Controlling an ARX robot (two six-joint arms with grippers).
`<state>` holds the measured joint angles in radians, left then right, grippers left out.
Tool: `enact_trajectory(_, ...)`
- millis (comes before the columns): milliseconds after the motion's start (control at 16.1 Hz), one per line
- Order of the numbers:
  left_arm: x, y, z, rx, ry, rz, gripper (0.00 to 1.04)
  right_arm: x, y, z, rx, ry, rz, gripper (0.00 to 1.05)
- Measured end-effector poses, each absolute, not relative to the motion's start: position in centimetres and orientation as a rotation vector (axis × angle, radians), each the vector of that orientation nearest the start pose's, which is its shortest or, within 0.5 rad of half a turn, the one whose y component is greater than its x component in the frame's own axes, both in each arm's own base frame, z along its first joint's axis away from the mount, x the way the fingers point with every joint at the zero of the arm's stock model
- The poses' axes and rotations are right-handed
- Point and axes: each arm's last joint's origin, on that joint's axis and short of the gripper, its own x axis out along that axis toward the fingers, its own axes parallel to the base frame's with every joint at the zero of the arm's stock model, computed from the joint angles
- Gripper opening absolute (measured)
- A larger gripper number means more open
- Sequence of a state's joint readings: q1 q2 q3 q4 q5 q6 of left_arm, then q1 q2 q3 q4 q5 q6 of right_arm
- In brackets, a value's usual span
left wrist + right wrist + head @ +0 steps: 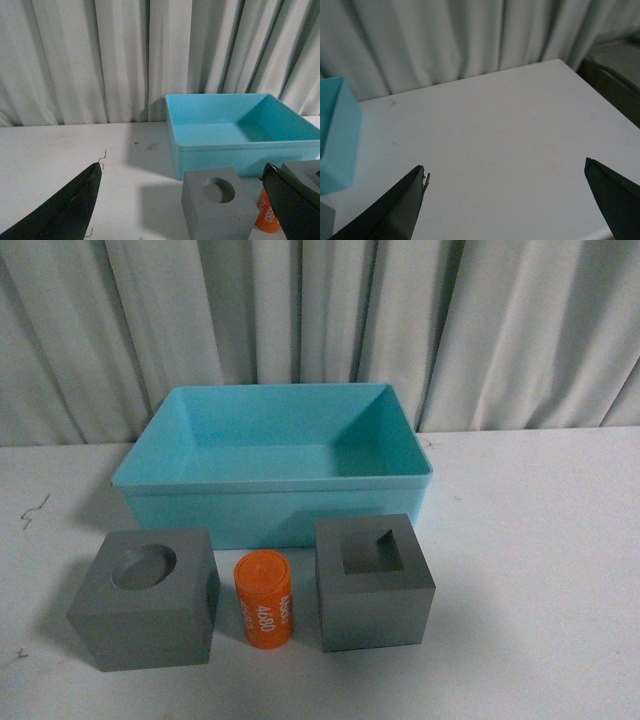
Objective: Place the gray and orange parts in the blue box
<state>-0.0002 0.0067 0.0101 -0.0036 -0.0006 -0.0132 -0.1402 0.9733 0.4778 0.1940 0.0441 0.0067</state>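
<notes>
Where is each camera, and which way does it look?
Front view: on the robot's body, facing the light turquoise plastic bin and orange cylinder; no arm shows.
Left wrist view: on the left wrist, facing the round-recess matte gray cube and bin; open left gripper shows.
Right wrist view: on the right wrist, over the white table; open right gripper shows.
Front and left wrist share the bin, cube and cylinder.

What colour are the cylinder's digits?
White, on the orange cylinder; clearest in the front view.
</notes>
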Motion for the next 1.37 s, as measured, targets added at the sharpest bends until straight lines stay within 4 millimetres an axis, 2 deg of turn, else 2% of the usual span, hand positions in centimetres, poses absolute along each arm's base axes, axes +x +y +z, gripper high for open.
enact_trajectory(187, 9.7, 0.0, 16.6, -0.013, 0.0, 0.0, 0.98, 26.4, 0.4, 21.3, -0.067, 0.386, -0.018, 0.98)
enact_trajectory(249, 9.7, 0.0, 16.6, -0.013, 0.0, 0.0, 0.98, 27.9, 2.2, 20.7, -0.086, 0.403, 0.022, 0.98)
enact_trajectory(311, 9.7, 0.0, 16.6, -0.013, 0.0, 0.0, 0.98, 29.6, 5.9, 19.4, -0.091, 0.434, 0.098, 0.98)
enact_trajectory(436, 9.7, 0.0, 16.6, -0.013, 0.0, 0.0, 0.98, 30.5, 10.3, 17.4, -0.097, 0.499, 0.182, 0.98)
enact_trajectory(560, 9.7, 0.0, 16.6, -0.013, 0.0, 0.001, 0.98, 31.0, 13.8, 16.2, -0.075, 0.543, 0.241, 0.98)
enact_trajectory(809, 9.7, 0.0, 16.6, -0.013, 0.0, 0.0, 0.98, 31.3, 16.3, 15.0, -0.052, 0.592, 0.225, 0.98)
enact_trajectory(1369, 9.7, 0.0, 16.6, -0.013, 0.0, 0.001, 0.98, 30.5, 17.3, 11.3, -0.056, 0.696, 0.196, 0.98)
